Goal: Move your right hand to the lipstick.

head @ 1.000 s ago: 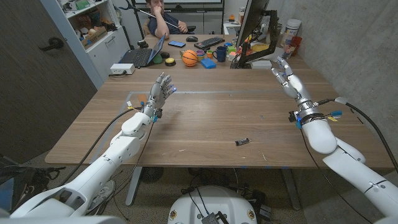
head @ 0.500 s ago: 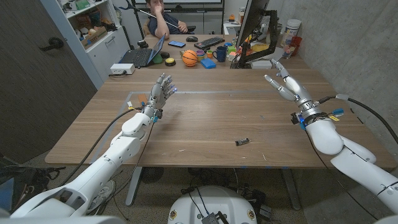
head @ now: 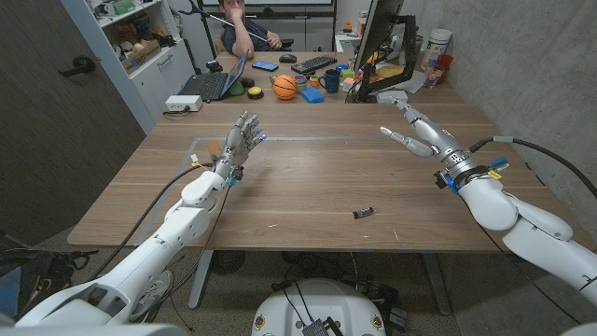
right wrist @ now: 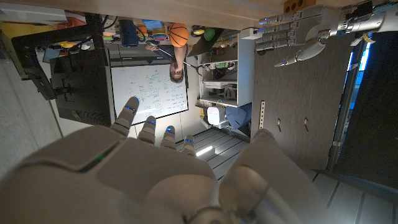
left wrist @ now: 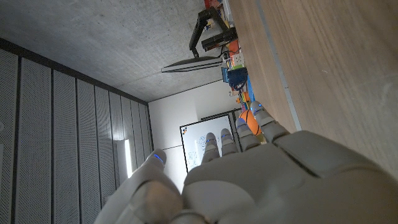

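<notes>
- I am seeing the lipstick (head: 364,213) lying on the worktop (head: 308,177) near its front edge, a little right of the middle.
- My right hand (head: 413,131) is hanging above the worktop's right side, behind the lipstick and to its right, well apart from it.
- My left hand (head: 240,142) is standing over the left half of the worktop, behind the lipstick and well left of it.
- A basketball (head: 284,86) is sitting past the far edge, with a laptop (head: 213,84) to its left and a monitor (head: 379,37) to its right.
- A person (head: 244,26) is sitting behind the laptop.
</notes>
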You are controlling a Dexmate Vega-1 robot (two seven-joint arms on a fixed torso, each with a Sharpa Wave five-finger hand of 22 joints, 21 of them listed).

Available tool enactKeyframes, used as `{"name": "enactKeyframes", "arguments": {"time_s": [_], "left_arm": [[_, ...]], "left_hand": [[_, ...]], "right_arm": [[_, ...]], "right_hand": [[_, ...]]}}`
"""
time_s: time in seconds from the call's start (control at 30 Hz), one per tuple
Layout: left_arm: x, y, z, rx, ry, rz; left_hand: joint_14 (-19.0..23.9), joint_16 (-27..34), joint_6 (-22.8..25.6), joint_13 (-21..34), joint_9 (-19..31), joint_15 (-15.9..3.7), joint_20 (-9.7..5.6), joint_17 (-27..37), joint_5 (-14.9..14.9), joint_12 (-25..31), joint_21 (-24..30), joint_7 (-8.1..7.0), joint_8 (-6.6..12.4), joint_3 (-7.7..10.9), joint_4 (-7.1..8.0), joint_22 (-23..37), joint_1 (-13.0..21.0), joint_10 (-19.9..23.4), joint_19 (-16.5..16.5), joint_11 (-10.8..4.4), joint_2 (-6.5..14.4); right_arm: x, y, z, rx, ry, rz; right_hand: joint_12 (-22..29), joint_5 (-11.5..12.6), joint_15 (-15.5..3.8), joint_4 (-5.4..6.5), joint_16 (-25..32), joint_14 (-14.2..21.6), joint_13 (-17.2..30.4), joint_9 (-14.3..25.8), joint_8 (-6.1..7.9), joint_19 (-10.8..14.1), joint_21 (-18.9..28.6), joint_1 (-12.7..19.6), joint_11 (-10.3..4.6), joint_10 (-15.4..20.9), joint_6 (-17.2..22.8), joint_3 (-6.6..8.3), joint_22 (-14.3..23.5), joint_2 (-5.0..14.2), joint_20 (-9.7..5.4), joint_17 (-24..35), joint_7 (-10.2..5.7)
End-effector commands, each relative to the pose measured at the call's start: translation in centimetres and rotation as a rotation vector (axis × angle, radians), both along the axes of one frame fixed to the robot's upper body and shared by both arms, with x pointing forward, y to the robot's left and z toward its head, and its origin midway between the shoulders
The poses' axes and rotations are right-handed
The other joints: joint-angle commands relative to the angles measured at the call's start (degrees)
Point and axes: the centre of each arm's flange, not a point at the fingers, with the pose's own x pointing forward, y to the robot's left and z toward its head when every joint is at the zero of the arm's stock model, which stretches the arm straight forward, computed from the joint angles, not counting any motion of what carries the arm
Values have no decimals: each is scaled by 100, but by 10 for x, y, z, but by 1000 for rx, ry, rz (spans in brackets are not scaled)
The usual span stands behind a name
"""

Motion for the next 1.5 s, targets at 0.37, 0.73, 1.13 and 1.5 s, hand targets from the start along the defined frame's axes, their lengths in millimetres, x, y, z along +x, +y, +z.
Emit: {"name": "enactKeyframes", "arguments": {"time_s": [0.37,0.73,1.13,1.5], "left_arm": [[-6,11,-9,9,11,-9],[-4,12,-11,24,24,-17],[-1,9,-5,38,6,-26],[0,6,-3,50,4,-29]], "left_hand": [[9,-10,21,20,16,-14,60,11,40,46,-21,-49,31,-39,14,32,26,-1,29,16,7],[5,-12,22,20,17,-13,62,12,43,45,-34,-55,30,-60,32,34,9,0,30,14,6],[5,-12,34,20,18,-18,53,15,44,43,-43,-51,34,-90,61,37,-22,-4,37,6,5],[-2,-13,49,21,20,-22,64,18,43,46,-53,-61,38,-126,101,42,-66,5,39,28,3]], "right_arm": [[2,29,-2,-253,112,-1],[8,31,-7,-363,199,-20],[14,32,-18,-441,250,-28],[13,30,-27,-502,288,-54]], "right_hand": [[109,195,-100,-256,101,242,12,7,127,214,-92,405,-90,54,72,16,30,-87,-4,3,-93],[103,293,-223,-335,83,281,6,4,131,523,-81,510,-174,36,124,-29,25,-172,-18,-5,-163],[61,523,-338,-530,47,186,0,3,150,810,-201,874,-410,-78,214,-8,0,-183,0,-12,-443],[80,640,-433,-628,60,228,-4,2,164,910,-279,1078,-536,-38,313,25,-4,-149,-3,-11,-460]]}}
